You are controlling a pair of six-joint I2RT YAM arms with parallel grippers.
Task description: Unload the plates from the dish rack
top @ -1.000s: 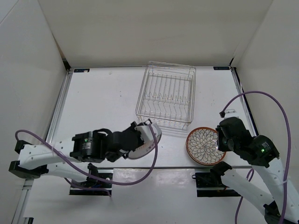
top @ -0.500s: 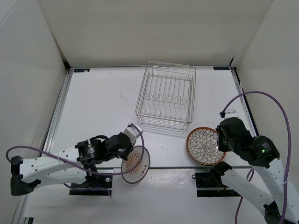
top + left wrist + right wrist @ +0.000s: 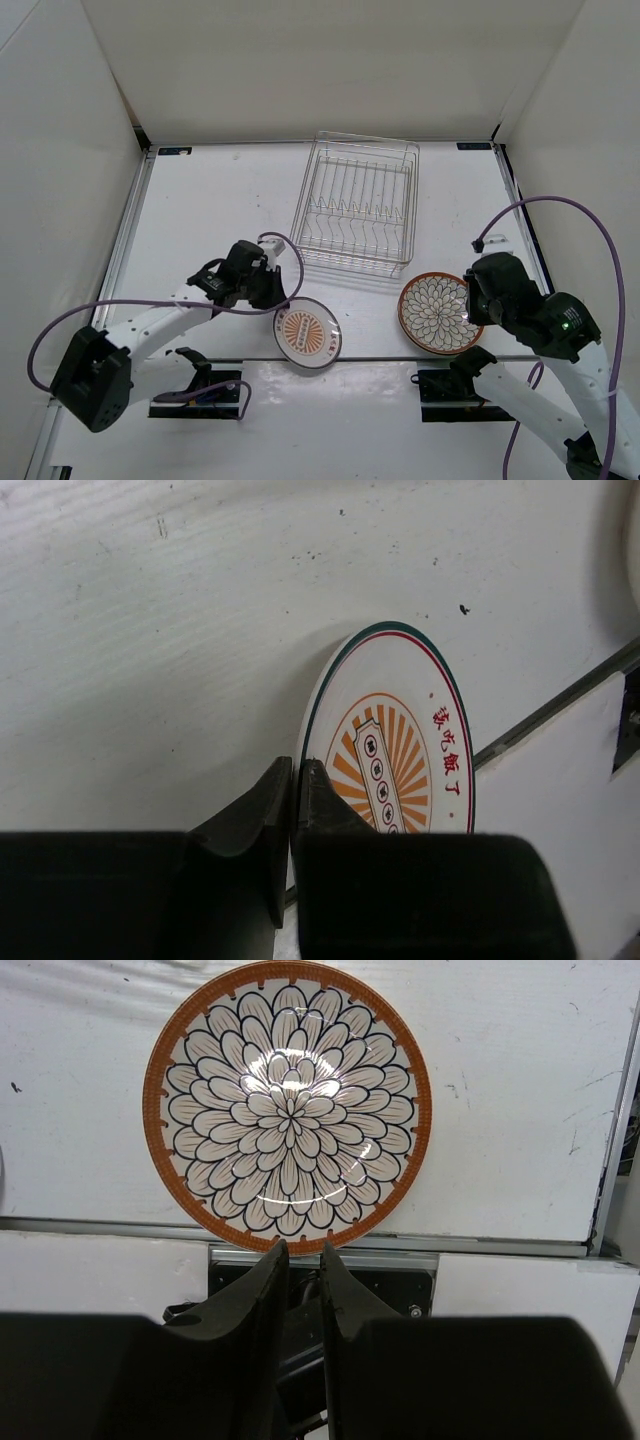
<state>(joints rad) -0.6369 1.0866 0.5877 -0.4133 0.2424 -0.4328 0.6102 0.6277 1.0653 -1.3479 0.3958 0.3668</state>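
The small plate point(image 3: 307, 333) with the orange centre motif is held tilted, face up, near the table's front edge; it also shows in the left wrist view point(image 3: 400, 750). My left gripper point(image 3: 275, 298) is at its left rim, and in the left wrist view point(image 3: 296, 765) the jaws are pinched on that rim. The large plate point(image 3: 438, 312) with the dark petal pattern lies flat to the right, also in the right wrist view point(image 3: 288, 1110). My right gripper point(image 3: 472, 300) point(image 3: 305, 1248) hangs above its right side, jaws a narrow gap apart and empty. The dish rack point(image 3: 350, 264) holds no plates.
A metal rail point(image 3: 400, 358) runs along the table's front edge; both plates reach over it. White walls close in the left, back and right sides. A purple cable point(image 3: 560, 205) loops above the right arm.
The left arm brought the small plate down low towards the table, still tilted in its grip, and shifted it right. The right arm and the large plate have not moved.
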